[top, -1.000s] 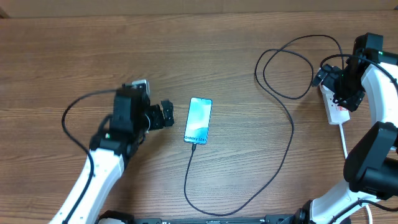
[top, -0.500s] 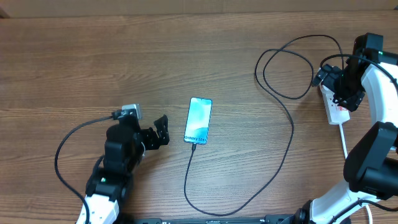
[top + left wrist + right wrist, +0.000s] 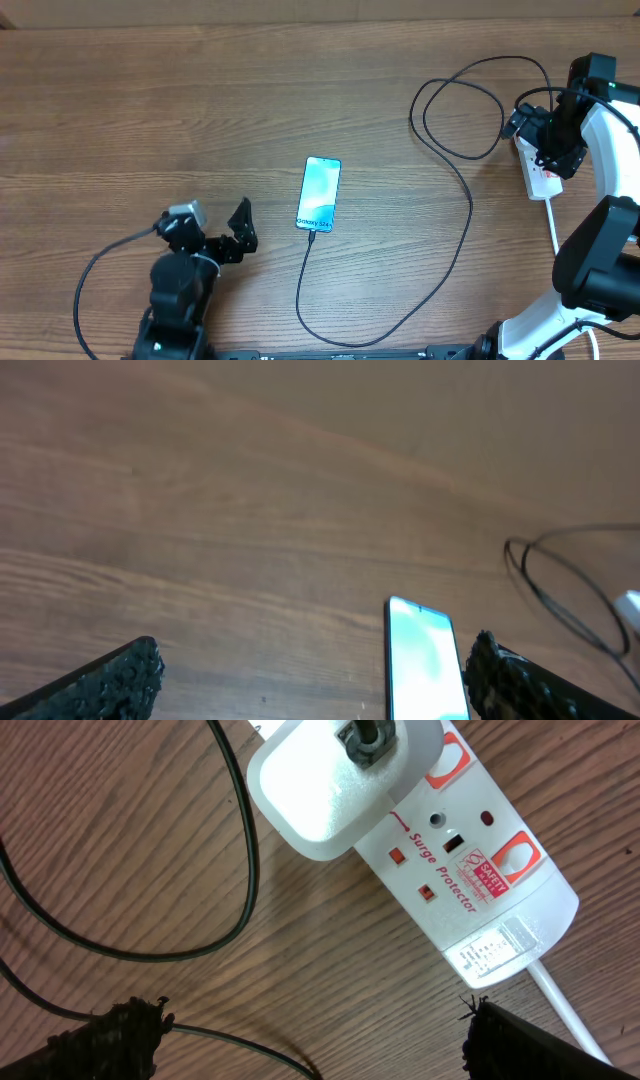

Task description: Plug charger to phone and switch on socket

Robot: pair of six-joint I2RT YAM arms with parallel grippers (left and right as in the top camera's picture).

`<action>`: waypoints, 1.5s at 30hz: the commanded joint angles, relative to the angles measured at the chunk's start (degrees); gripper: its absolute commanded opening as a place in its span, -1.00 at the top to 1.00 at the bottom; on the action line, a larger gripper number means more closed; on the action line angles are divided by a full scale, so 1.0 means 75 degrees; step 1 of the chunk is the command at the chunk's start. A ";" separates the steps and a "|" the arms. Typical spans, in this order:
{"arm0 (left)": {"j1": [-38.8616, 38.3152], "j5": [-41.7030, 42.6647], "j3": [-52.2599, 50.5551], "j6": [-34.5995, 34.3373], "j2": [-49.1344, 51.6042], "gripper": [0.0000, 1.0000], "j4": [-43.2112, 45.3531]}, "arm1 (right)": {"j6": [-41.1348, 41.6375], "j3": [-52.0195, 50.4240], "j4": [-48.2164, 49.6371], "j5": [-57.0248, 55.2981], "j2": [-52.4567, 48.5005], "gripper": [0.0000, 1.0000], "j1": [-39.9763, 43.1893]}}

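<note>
- My L gripper point(image 3: 243, 228) idling wide, empty; charger point(image 3: 455, 190) looking seated in phone point(image 3: 319, 193).
- I'm hovering R gripper point(image 3: 549, 150) over socket point(image 3: 470, 870), fingers wide; next needing one tip on red switch point(image 3: 452, 762).

The socket point(image 3: 470, 890) lies diagonally on the wooden counter point(image 3: 120, 810), with "Surge Protector" printed along it beside red switches point(image 3: 520, 855). A white plug point(image 3: 335, 790) sits in its upper outlet, and the charger point(image 3: 250, 860) loops in black at left. A thick white cord point(image 3: 565, 1005) leaves at lower right. The right tool point(image 3: 315, 1045) shows 2 fingertips point(image 3: 110, 1038) spread wide.
</note>
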State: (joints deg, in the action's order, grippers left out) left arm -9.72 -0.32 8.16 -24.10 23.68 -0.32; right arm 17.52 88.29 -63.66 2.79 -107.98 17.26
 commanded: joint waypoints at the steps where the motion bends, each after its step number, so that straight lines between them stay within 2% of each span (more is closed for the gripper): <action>1: 0.0058 -0.0184 -0.0729 -0.0114 -0.0644 -0.99 0.0364 | -0.0061 0.0087 0.0020 0.0044 0.0067 -1.00 0.0035; 2: 0.0058 -0.0175 -0.0994 -0.0134 -0.0906 -0.99 0.0539 | -0.0061 0.0087 0.0020 0.0044 0.0067 -1.00 0.0035; 7: 0.0117 -0.0289 -0.1052 -0.0233 -0.2066 -0.99 -0.0551 | -0.0061 0.0087 0.0020 0.0044 0.0067 -1.00 0.0035; 13: 0.0146 -0.0152 -0.1052 0.0175 -0.3177 -0.99 -0.0530 | -0.0061 0.0087 0.0020 0.0044 0.0067 -1.00 0.0035; 17: 0.0152 0.0047 -0.1049 0.0388 -0.3136 -0.99 -0.0571 | -0.0061 0.0087 0.0020 0.0044 0.0067 -0.99 0.0035; 45: 0.0143 -0.0015 -0.1049 0.0385 -0.3130 -0.99 -0.0554 | -0.0061 0.0087 0.0020 0.0044 0.0067 -0.99 0.0035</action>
State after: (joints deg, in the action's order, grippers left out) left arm -8.95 -0.91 0.47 -22.31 0.80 -4.49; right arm 17.50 88.29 -63.70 2.79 -107.98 17.26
